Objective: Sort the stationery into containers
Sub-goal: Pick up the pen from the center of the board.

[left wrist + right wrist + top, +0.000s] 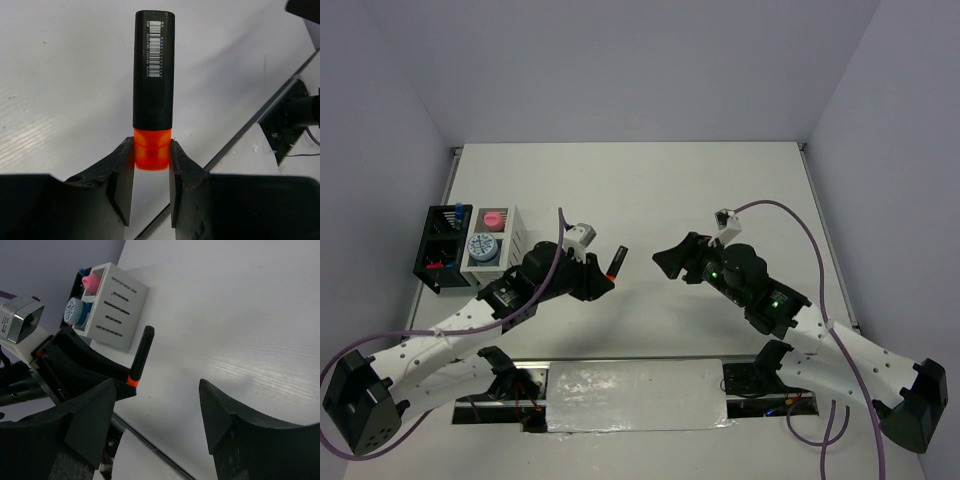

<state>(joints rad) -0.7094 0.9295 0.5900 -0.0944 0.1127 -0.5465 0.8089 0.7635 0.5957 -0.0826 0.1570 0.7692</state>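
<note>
Top view: left gripper (608, 278) pinches a highlighter (616, 260) mid-table (650, 190), barrel tilted up and away; right gripper (670, 262) faces it, apart. White box (510, 245) w/ pink jar (493, 217) and tin (482, 246) sits at left, touching the black pen holder (438, 255). Left wrist: fingers (125, 175) clamp the orange cap (152, 150); barrel carries a white barcode label (154, 50), small print too fine to read. Right wrist: right gripper (157, 390) jaws spread, nothing btwn them; highlighter (142, 352) and white box (120, 315) beyond.
</note>
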